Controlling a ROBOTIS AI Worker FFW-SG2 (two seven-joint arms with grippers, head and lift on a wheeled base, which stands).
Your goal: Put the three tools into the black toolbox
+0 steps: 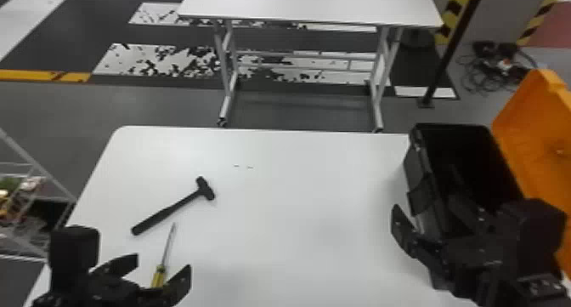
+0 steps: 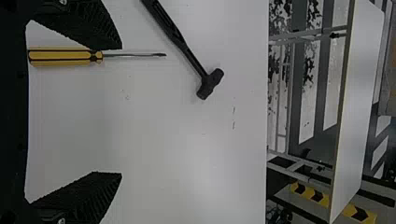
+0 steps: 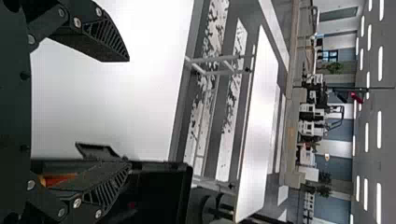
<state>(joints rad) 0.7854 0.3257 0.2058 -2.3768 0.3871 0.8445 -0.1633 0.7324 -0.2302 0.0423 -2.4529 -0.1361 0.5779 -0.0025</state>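
"Table [image 1: 289, 225] first?"

"Yes; on our right, the toolbox [image 1: 420, 174] stands lid-up [image 1: 539, 136], presumably for easy loading. Its dark inside we can't make out."

"Our claws?"

"Right gripper [image 3: 128, 112] and left gripper [image 2: 120, 111] spread wide, both empty; the left probably wants the screwdriver [image 1: 159, 276]."

"Bigger hammer [image 1: 170, 211]?"

"Loose on our tabletop, just beyond it."
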